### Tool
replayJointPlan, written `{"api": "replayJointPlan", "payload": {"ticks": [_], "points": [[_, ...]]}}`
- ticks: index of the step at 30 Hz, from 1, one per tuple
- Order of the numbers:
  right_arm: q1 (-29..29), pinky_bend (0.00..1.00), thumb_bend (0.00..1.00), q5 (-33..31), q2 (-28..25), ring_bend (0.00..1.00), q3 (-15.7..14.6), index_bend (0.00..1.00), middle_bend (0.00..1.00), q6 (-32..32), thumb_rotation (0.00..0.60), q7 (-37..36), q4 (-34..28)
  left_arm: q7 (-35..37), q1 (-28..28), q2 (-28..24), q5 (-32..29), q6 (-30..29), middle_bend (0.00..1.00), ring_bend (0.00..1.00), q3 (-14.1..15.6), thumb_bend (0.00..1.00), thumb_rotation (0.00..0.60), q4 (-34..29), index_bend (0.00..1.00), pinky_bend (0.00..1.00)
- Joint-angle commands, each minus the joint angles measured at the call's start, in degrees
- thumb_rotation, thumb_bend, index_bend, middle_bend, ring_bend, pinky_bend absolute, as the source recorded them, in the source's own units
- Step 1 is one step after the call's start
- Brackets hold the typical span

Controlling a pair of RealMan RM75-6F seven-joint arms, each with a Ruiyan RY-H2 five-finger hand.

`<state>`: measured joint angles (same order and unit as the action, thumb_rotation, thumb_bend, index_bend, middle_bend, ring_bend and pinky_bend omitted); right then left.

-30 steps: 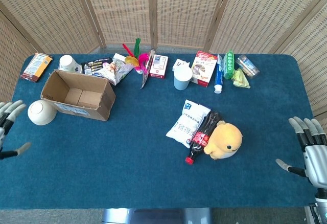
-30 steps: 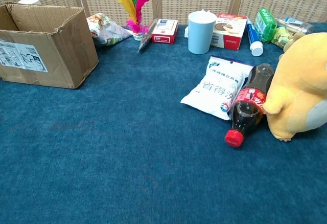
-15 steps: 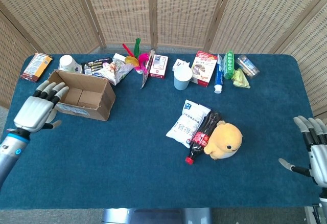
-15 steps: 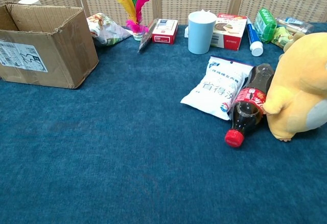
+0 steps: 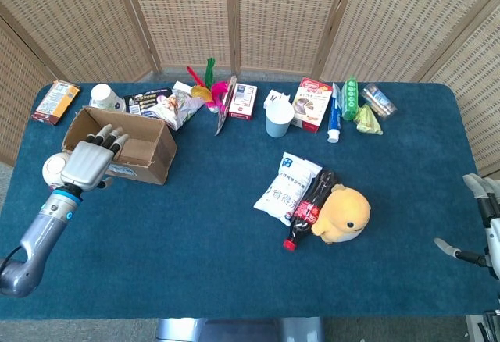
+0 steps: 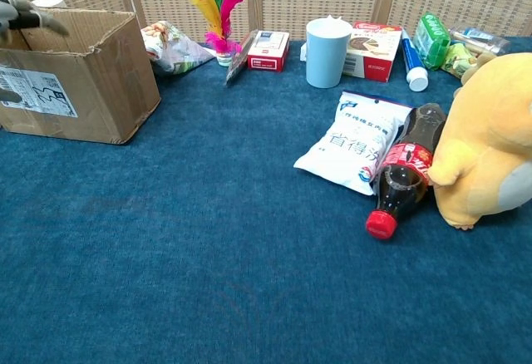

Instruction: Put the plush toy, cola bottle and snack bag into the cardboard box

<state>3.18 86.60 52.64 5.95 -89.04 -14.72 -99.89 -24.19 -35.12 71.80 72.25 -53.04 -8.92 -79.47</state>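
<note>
three task items lie together right of the table's centre: white snack bag with blue print [image 5: 286,188], dark cola bottle with red cap and label [image 5: 309,199] touching its right edge, cap toward the robot, and yellow plush toy [image 5: 344,214] pressed against the bottle's right side. open brown cardboard box [image 5: 148,157] sits far left on the blue table cloth [image 5: 195,240], well apart from them. left hand [image 5: 88,160] hangs over the box's near wall, fingers spread and extended into the opening, holding nothing. right hand [image 5: 486,229] is at the far right table edge, partly cut off, fingers apart, holding nothing. white bowl [image 5: 51,169] sits just left of the box, partly hidden behind the left hand.
</note>
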Motion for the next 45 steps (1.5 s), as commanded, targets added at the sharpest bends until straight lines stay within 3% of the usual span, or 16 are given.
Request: {"api": "replayJointPlan", "payload": {"ticks": [1, 7, 12, 17, 23, 28, 32, 45], "points": [[-0.06, 0.07, 0.0, -0.05, -0.41, 0.0, 0.07, 0.0, 0.0, 0.14, 0.6, -1.34, 0.31, -5.02, -1.49, 2.56, -2.19, 1.05, 0.43, 0.4, 1.08, 0.29, 0.6, 2.23, 0.36, 0.61], [-0.05, 0.07, 0.0, 0.1, -0.79, 0.0, 0.12, 0.0, 0.0, 0.3, 0.6, -3.0, 0.59, -10.45, -2.72, 5.35, -2.11, -0.18, 0.63, 0.59, 2.26, 0.5, 0.6, 4.03, 0.57, 0.83], [-0.03, 0.07, 0.0, 0.22, -0.9, 0.0, 0.11, 0.0, 0.0, 0.41, 0.6, -3.5, 0.66, -11.85, -3.2, 6.41, -0.97, -1.79, 0.71, 0.66, 2.73, 0.54, 0.6, 4.33, 0.66, 0.9], [-0.04, 0.07, 0.0, 0.25, -0.93, 0.0, 0.1, 0.0, 0.0, 0.45, 0.6, -3.59, 0.65, -10.94, -3.45, 5.65, 0.06, -3.68, 0.71, 0.66, 2.12, 0.54, 0.6, 1.82, 0.66, 0.91], [-0.03, 0.07, 0.0, 0.22, -0.94, 0.0, 0.09, 0.0, 0.0, 0.59, 0.6, -3.48, 0.57, -8.94, -5.0, 2.41, -0.19, -5.22, 0.7, 0.66, -1.28, 0.53, 0.6, -7.91, 0.65, 0.9], [-0.02, 0.07, 0.0, 0.3, -1.02, 0.0, 0.07, 0.0, 0.0, 0.65, 0.6, -3.71, 0.55, -13.8, -8.07, 1.5, -2.76, -4.31, 0.69, 0.65, -3.58, 0.53, 0.6, -14.68, 0.64, 0.89], [0.0, 0.07, 0.0, -0.12, -1.16, 0.0, 0.28, 0.0, 0.0, 0.77, 0.6, -4.64, 0.81, -18.16, -11.58, 3.53, -8.72, -2.87, 0.69, 0.65, -5.74, 0.52, 0.6, -18.08, 0.64, 0.89], [0.27, 0.07, 0.0, -0.87, -1.54, 0.0, 0.63, 0.0, 0.0, 1.62, 0.6, -7.68, 1.92, -32.08, -21.97, 13.87, -23.6, -3.05, 0.68, 0.64, -5.39, 0.51, 0.6, -15.04, 0.64, 0.88]]}}
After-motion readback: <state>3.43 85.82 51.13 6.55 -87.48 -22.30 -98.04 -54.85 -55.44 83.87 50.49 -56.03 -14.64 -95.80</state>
